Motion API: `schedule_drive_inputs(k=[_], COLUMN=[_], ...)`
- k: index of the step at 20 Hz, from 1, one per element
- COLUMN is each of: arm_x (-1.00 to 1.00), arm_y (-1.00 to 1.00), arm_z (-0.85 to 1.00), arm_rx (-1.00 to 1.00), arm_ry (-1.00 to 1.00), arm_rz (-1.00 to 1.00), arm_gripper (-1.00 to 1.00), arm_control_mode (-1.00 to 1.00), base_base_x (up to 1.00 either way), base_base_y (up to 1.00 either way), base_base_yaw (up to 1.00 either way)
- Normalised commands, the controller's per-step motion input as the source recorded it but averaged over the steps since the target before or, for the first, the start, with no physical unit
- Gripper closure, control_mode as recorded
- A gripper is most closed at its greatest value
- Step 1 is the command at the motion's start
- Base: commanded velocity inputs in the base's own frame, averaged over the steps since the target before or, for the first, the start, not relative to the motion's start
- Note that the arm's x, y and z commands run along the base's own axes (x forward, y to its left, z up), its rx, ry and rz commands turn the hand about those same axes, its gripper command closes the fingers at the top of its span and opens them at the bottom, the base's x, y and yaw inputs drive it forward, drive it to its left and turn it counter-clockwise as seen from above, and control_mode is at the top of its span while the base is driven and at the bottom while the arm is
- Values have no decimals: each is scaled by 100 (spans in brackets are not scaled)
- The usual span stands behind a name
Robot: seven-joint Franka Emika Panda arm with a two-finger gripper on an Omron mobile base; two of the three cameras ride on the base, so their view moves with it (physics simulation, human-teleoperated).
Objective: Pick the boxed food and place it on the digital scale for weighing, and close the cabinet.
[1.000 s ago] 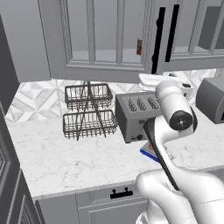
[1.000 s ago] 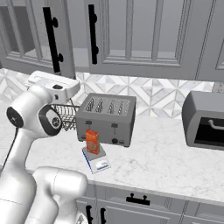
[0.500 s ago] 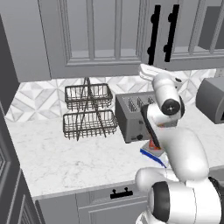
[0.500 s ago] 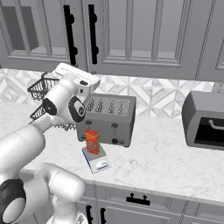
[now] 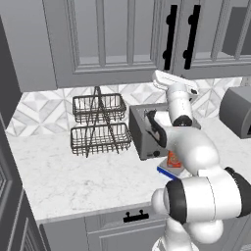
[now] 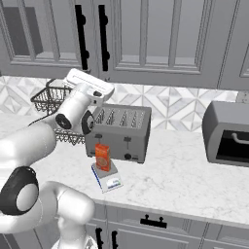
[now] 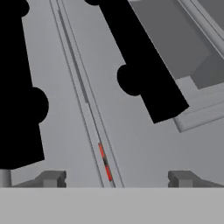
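Standing on the scale (image 6: pixel 108 177): carton (image 6: pixel 102 156), upright, just in front of the toaster (image 6: pixel 119 131), on the tabletop (image 6: pixel 185 175). From the left base view the carton (image 5: pixel 173 159) is partly hidden behind the arm, with the scale's blue edge (image 5: pixel 165 171) showing below it.

Item, tool (image 7: pixel 116 178): fingertips apart, nothing between them. It is raised off the tabletop and faces the cabinet (image 5: pixel 117 39) fronts at close range.

Item, cabinet (image 6: pixel 146 34): two black bar handles (image 6: pixel 80 36) side by side. In the hand view one handle (image 7: pixel 144 65) and its neighbour (image 7: pixel 17 109) flank the seam where the doors meet. A thin red sliver (image 7: pixel 105 162) shows through that seam; what it belongs to cannot be told.

Changes noted over the last second:
- Arm has moved along with the closing cabinet door.
- The handles stood skewed a second ago and now hang parallel, so the door has swung to.
- Carton and scale sit as they did, unmoved.
- Base has not shifted; both base views frame the scene as before.

Assessment: weighing placement looks done. The door looks shut or very nearly so, though the narrow seam leaves some doubt that it is fully home. If it is not, a light push on the door face should finish the job.

Other: wire rack (image 5: pixel 98 125) left of the toaster, untouched.
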Motion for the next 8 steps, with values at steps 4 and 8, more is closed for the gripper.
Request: schedule_drive_inputs(k=[4,8], arm_x=[100,100], arm_y=[-12,-66], arm_z=[0,0], arm_rx=[5,17], arm_ry=[0,2], arm_rz=[5,28], arm_gripper=[-100,-100], arm_control_mode=[-100,-100], base_base_x=[0,0], base_base_y=[0,0], base_base_yaw=[0,0])
